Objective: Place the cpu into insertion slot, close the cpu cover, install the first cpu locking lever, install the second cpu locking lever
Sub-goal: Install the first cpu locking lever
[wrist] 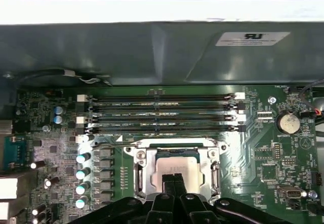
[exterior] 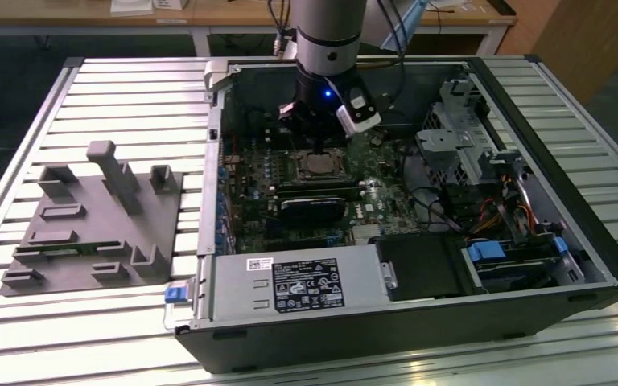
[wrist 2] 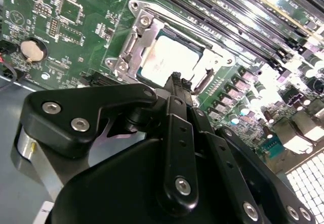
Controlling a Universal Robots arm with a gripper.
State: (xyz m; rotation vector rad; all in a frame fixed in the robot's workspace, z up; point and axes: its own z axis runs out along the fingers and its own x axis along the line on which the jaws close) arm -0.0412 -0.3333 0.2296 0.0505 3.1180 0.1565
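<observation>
The open computer case [exterior: 417, 322] is seen to hold the one motherboard [exterior: 253, 211]. In its insertion slot [wrist: 137, 172] one cpu [wrist: 174, 162] is seated flat, pale face up, and is framed by the single cpu cover [wrist: 172, 145] laid down around it. As the cpu is square, no long axis can be told, though its edges are set parallel to the memory slots [wrist: 162, 116]. The gripper [wrist: 174, 180] is held over one edge of the cpu, fingers pressed together with nothing grasped.

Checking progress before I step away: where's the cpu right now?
In both wrist views the cpu lies framed by the cpu cover on the motherboard, beside the memory slots, just beyond the gripper.
</observation>
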